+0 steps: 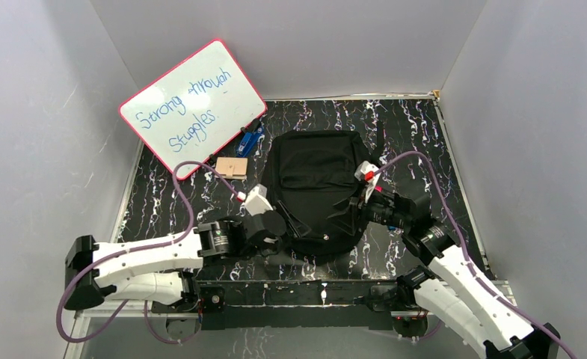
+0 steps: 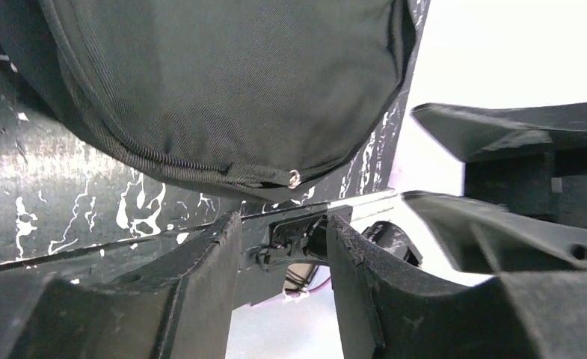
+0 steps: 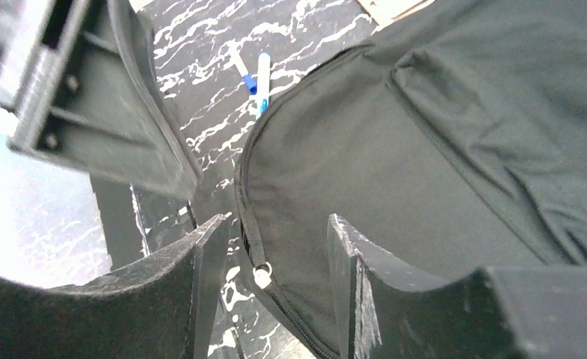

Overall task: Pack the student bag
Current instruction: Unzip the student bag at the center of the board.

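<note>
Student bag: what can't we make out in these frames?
- student bag contents: all views, outer fabric covers them.
- zip pull, right wrist view: the zip's run below it is cut off by the frame edge.
- blue markers: too small in top view; in right wrist view, the bag's rim covers the right one's lower end.

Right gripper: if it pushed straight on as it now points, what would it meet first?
Probably the student bag: its zip pull lies just ahead of the right gripper, though depth is unclear.
</note>
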